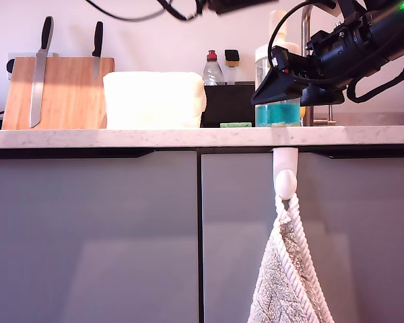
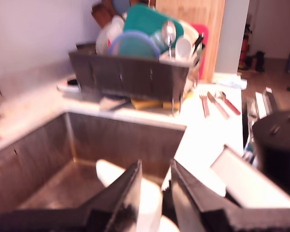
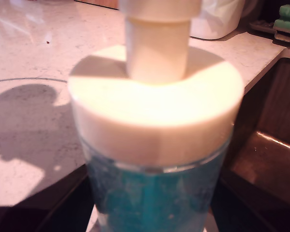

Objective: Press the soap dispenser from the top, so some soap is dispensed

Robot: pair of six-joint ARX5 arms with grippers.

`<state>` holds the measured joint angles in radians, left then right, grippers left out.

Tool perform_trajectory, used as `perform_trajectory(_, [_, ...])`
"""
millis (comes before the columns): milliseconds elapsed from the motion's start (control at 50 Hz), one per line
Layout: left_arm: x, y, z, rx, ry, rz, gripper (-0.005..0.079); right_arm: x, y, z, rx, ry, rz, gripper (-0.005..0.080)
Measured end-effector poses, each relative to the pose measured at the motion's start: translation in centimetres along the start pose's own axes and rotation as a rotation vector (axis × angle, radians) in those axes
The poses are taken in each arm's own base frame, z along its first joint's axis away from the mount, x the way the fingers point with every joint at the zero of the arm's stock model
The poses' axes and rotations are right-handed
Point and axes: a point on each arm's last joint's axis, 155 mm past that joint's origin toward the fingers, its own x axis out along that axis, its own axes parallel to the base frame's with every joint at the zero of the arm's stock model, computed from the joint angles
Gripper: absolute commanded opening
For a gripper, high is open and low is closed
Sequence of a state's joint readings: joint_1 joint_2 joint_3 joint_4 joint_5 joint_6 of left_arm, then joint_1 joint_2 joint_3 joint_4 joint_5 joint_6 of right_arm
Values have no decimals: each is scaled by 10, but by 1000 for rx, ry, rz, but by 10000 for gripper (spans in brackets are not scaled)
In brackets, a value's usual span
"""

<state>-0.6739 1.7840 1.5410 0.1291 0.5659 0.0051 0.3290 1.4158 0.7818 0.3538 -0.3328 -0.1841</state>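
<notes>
Second wrist view: my second gripper (image 3: 152, 212) straddled the soap dispenser (image 3: 154, 125), fingers (image 3: 43, 208) released | dispenser on table (image 1: 121, 136) beside sink | my first gripper (image 2: 154, 193) parted, over sink | risk: unclamped bottle could tip if its plunger were pressed off-centre
</notes>
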Motion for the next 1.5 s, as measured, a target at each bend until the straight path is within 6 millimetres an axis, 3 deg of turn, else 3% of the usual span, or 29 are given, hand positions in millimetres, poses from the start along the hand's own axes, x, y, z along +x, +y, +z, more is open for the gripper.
perform_trajectory(1500, [3,7,-10,60,87,71,124,0,0,-1,3,9,1,192])
